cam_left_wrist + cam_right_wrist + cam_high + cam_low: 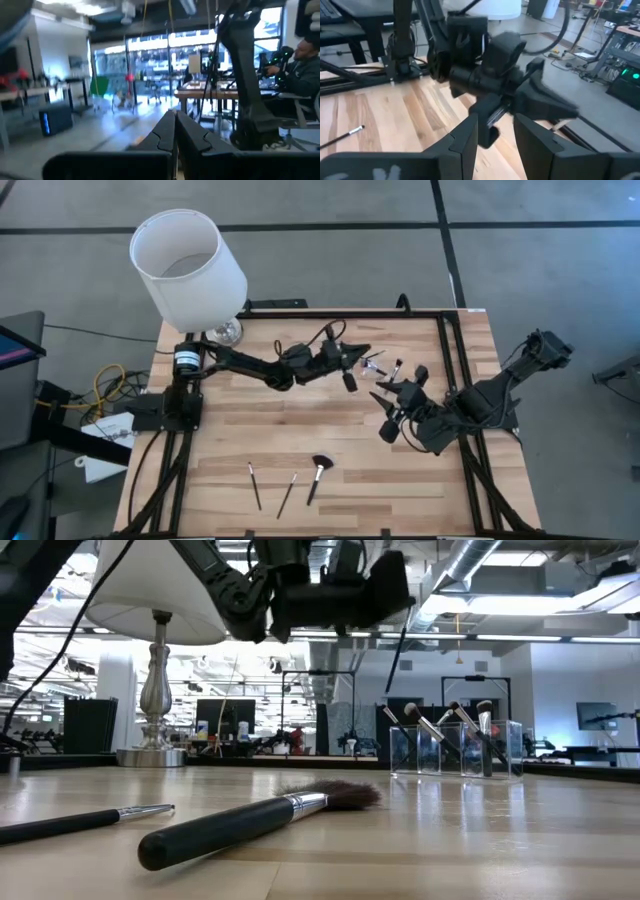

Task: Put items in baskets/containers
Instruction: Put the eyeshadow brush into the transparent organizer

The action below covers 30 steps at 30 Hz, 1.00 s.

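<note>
The clear container (388, 367) (455, 748) stands at the middle of the table, toward its far side, with several brushes upright in it. Three more brushes lie near the near edge: two slim ones (254, 485) (288, 493) and the fluffy-headed one (318, 476) (262, 820). My left gripper (366, 354) (175, 125) hovers level just left of the container, shut. In the low view a thin black brush handle (397, 665) slants down from it toward the container. My right gripper (392, 391) (495, 142) is open on the container's near side and faces the left gripper. My left gripper is shut on a slim brush. Its own fingers hide the place of contact in the wrist view. The low view shows only the handle (400, 648) hanging below the level fingers, slanting down toward the container's left end and clear of the table.
A white lampshade (188, 265) on a silver lamp stand (155, 690) fills the table's far left corner. A black frame runs round the table. Bare wood lies between the container and the brushes near the front. A person sits in the room beyond (305, 70).
</note>
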### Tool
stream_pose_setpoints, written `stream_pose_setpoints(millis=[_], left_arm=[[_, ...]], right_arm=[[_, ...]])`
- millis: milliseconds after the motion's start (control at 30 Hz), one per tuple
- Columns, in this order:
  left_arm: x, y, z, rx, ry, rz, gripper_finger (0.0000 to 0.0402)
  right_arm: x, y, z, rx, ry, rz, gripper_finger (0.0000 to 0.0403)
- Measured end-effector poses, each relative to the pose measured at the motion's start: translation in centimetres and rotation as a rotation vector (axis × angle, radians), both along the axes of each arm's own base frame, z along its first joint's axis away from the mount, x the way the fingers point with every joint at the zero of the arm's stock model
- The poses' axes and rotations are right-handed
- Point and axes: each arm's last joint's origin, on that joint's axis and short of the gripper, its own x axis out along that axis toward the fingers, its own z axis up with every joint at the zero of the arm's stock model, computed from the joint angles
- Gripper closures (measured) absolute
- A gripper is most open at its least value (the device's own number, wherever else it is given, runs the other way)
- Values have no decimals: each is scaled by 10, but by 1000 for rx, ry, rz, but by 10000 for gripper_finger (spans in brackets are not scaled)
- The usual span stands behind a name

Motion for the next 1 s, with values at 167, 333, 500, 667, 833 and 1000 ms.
stream_pose_setpoints(millis=[167,333,500,667,833,1000], left_arm=[[10,12,5,34,-34,12,395],[26,29,-19,36,-52,28,395],[34,37,-30,44,-82,32,395],[37,41,-46,35,-48,37,394],[39,41,-68,28,-2,36,394],[41,41,-88,-4,34,28,394]], right_arm=[[0,1,-1,-1,4,4,285],[1,1,0,4,-5,4,285],[1,2,1,13,-17,5,285],[1,2,1,14,-19,5,285],[1,2,1,14,-20,5,285],[1,2,1,15,-20,5,285]])
